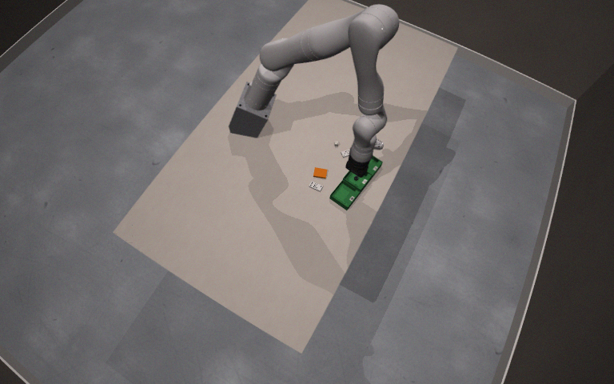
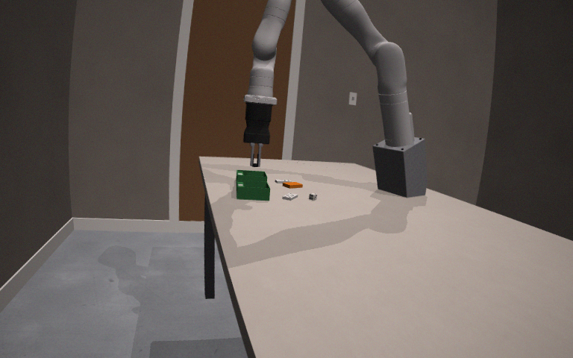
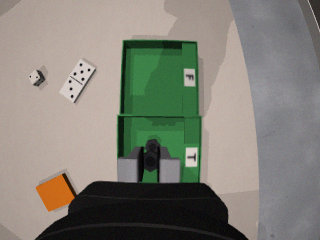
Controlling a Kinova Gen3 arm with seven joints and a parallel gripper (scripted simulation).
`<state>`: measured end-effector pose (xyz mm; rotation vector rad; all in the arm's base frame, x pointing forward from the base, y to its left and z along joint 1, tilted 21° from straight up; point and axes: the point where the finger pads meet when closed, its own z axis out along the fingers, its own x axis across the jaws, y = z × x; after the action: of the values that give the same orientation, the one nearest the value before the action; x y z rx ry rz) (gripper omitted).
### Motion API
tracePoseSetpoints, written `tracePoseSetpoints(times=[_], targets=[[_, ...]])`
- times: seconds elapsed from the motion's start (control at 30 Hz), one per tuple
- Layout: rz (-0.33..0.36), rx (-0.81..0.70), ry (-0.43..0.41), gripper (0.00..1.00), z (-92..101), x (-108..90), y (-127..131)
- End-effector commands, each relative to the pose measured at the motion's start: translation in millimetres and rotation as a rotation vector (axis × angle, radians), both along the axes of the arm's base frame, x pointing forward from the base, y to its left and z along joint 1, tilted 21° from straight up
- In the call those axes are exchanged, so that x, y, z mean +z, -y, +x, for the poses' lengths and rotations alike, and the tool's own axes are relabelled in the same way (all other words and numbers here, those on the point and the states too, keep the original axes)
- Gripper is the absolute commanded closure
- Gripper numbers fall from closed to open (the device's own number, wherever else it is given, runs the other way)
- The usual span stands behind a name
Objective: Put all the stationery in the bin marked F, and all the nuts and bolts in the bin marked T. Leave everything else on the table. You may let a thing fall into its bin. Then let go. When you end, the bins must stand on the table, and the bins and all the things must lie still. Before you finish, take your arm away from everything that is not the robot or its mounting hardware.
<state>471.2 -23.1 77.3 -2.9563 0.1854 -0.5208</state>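
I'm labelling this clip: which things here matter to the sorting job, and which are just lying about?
Job: gripper, shut on a small dark piece; green bin F; green bin T; orange block, probably an eraser.
Lying about: dominoes; die.

arm (image 2: 390, 75) arched, wrist vertical | gripper (image 2: 256, 162) pointing down nr far-left desk corner | fingers pinching small dark item

Place: plain indoor room | cues: brown door (image 2: 219, 105), wall switch (image 2: 352, 98), grey floor (image 2: 105, 274), long table (image 2: 380, 261)
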Motion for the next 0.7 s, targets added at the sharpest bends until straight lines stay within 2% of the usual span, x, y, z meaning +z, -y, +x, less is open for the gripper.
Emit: tracePoseSetpoints(times=[0.0,0.13,0.67], targets=[[0.000,0.000,0.001,0.66,0.3,0.7,0],[-0.001,0.000,0.002,0.66,0.4,0.6,1],[0.000,0.000,0.002,0.66,10.1,-25.4,-2]])
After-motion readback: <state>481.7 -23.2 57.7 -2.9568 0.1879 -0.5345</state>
